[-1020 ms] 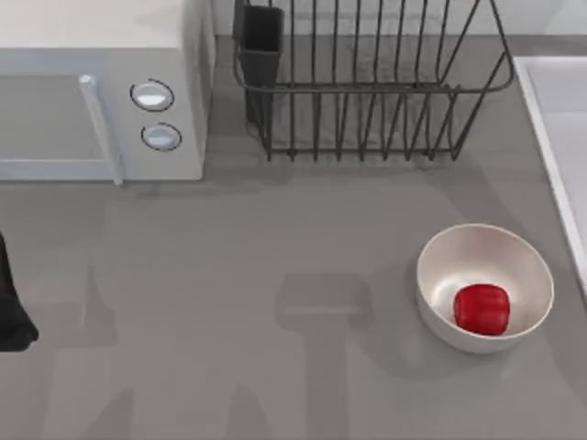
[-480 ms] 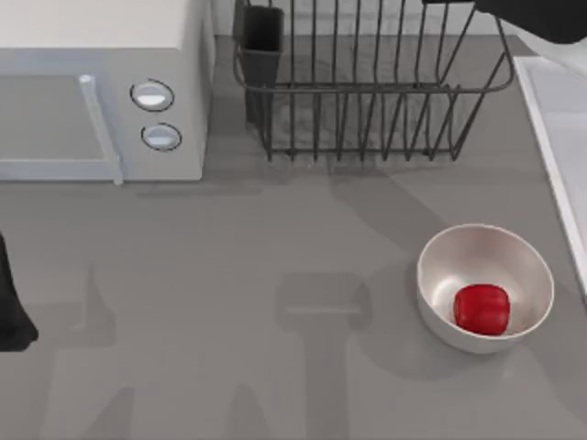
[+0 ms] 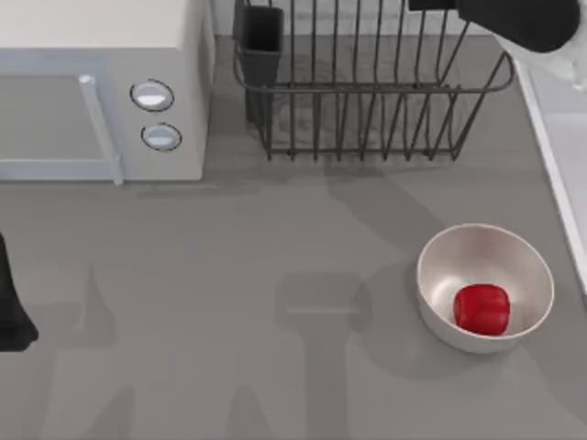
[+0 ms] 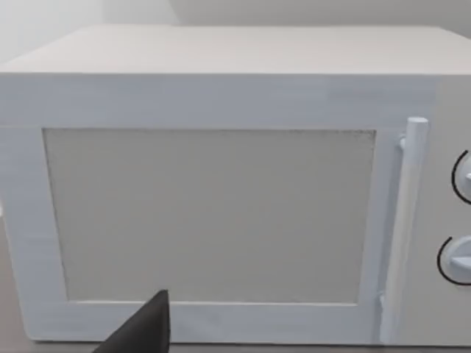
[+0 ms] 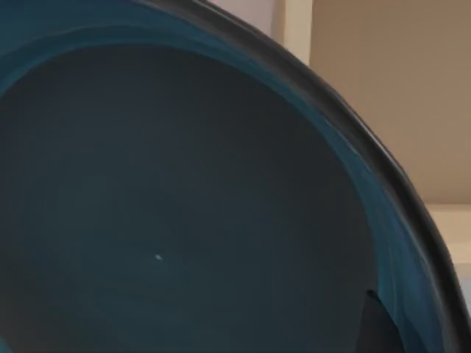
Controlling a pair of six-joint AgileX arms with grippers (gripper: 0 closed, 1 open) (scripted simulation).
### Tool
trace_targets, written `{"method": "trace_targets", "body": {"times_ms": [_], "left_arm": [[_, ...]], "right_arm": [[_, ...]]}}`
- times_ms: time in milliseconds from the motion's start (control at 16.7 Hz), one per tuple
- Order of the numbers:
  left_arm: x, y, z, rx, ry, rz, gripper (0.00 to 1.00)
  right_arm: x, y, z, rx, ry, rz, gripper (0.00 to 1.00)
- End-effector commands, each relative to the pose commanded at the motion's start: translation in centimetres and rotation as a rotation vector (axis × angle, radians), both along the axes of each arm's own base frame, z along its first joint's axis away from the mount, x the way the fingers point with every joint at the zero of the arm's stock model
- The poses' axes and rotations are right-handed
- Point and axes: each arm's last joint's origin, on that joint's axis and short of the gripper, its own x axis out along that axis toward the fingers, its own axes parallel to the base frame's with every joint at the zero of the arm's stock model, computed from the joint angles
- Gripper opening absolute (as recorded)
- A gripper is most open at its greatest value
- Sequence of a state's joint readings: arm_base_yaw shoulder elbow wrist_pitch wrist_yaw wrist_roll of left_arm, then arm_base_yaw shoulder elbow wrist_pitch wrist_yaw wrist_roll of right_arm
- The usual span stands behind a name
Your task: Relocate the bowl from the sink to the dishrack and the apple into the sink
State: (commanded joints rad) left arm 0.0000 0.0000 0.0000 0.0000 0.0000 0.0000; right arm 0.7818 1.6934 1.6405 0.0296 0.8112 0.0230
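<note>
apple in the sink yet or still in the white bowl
Still in the white bowl. The apple sits inside it on the table, apart from the sink at the right edge.

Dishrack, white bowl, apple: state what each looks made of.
Dishrack: thin dark bars, likely coated metal wire. White bowl: smooth, softly shaded wall, probably glazed ceramic, possibly plastic. Apple: glossy red with blocky edges, looks like moulded plastic or plain rendering.

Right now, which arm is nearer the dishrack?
Right. The right arm hangs over the dishrack at its far right corner; the left arm sits at the table's left edge, by the microwave.
</note>
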Motion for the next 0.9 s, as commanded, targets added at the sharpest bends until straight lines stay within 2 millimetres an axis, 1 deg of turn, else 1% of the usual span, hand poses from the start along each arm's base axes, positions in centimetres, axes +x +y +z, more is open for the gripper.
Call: {"method": "trace_targets", "body": {"times_ms": [60,180,360,540,660,780,900], "left_arm": [[0.0,0.0,0.0,0.0,0.0,0.0,1.0],[0.0,0.0,0.0,0.0,0.0,0.0,1.0],[0.0,0.0,0.0,0.0,0.0,0.0,1.0],[0.0,0.0,0.0,0.0,0.0,0.0,1.0],[0.0,0.0,0.0,0.0,0.0,0.0,1.0],[0.0,0.0,0.0,0.0,0.0,0.0,1.0],[0.0,0.0,0.0,0.0,0.0,0.0,1.0]], "right_arm": [[0.7,0.3,-0.9,-0.001,0.001,0.0,0.0],[2.5,1.0,-3.6,0.001,-0.001,0.001,0.0],[5.4,1.5,-8.9,0.009,-0.007,0.001,0.0],[7.6,0.9,-14.1,0.019,-0.017,0.003,0.0],[8.5,0.2,-16.8,0.014,-0.014,0.002,0.0],[8.9,-0.3,-18.5,0.007,-0.007,0.001,0.0],[9.0,-0.4,-18.8,0.005,-0.005,0.002,0.0]]}}
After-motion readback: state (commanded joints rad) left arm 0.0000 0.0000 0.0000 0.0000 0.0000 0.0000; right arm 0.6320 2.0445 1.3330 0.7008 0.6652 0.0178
